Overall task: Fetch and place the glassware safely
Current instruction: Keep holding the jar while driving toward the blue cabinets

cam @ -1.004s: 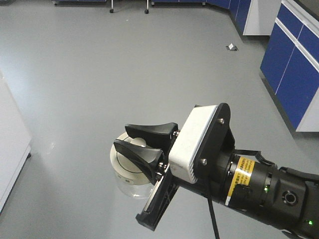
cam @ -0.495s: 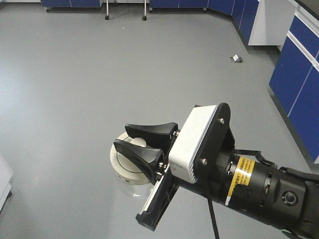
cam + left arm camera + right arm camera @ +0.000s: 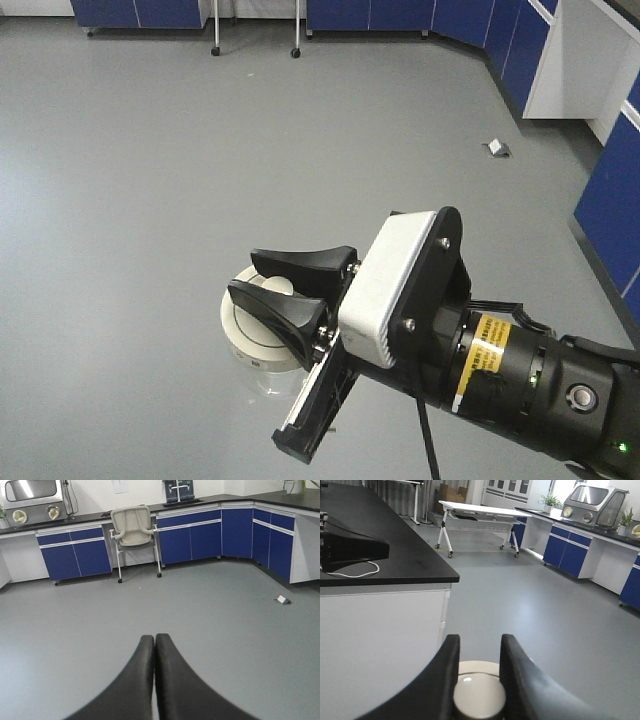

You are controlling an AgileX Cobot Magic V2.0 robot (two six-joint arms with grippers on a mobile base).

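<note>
The glassware (image 3: 262, 372), a squat clear jar with a cream-white lid, hangs in the air over the grey floor in the front view. My right gripper (image 3: 243, 275) is shut on the lid's raised knob, one black finger on each side. In the right wrist view the knob of the glassware (image 3: 479, 696) sits pinched between the fingers of the right gripper (image 3: 480, 639), with the lid's rim showing behind it. My left gripper (image 3: 154, 638) is shut with nothing in it, its fingertips touching, pointing over bare floor.
Blue lab cabinets (image 3: 190, 535) line the far wall, with a wheeled chair (image 3: 132, 527) in front. A black-topped bench (image 3: 385, 555) stands close on the right gripper's left. A white folding table (image 3: 480, 510) is farther off. A small item (image 3: 497, 148) lies on the floor.
The background has slid across the front view: the white bench at the left edge has left the frame and the cabinets and floor item moved right. The right gripper's hold on the jar is unchanged.
</note>
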